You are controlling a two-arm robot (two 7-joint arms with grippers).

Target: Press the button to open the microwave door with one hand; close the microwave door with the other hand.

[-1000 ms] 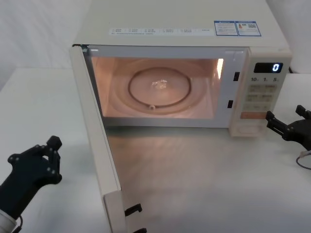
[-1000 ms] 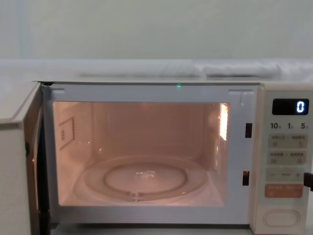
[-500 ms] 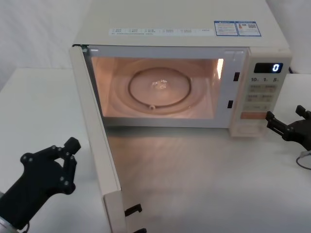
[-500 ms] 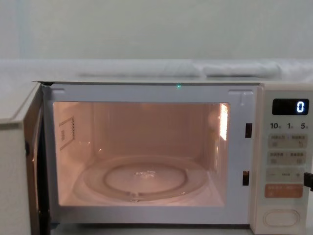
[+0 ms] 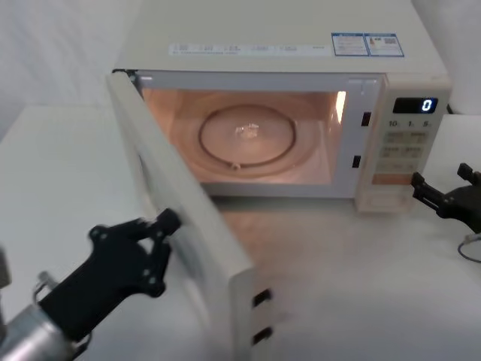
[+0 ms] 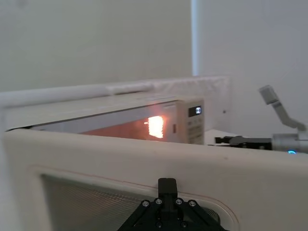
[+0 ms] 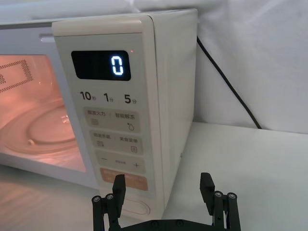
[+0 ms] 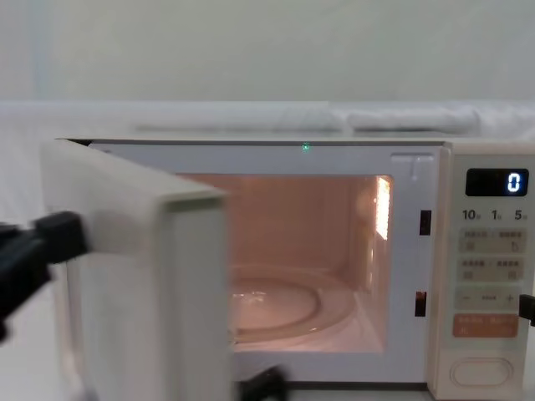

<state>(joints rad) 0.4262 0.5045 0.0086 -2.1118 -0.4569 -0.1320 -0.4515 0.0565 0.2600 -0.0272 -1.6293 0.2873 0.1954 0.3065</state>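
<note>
Overhead, the left gripper (image 5: 161, 233) presses its fingertips, drawn together, against the outer face of the microwave door (image 5: 176, 218), which stands half open, hinged at the oven's left and angled toward the tabletop's front edge. The right wrist view shows the button (image 7: 137, 208) at the control panel's foot, with the right gripper (image 7: 163, 192) spread open before it. A glass turntable (image 5: 244, 135) lies in the lit cavity.

White table (image 5: 60, 165); pale plain wall (image 8: 251, 50) behind; black cable (image 7: 226, 82) along wall.
</note>
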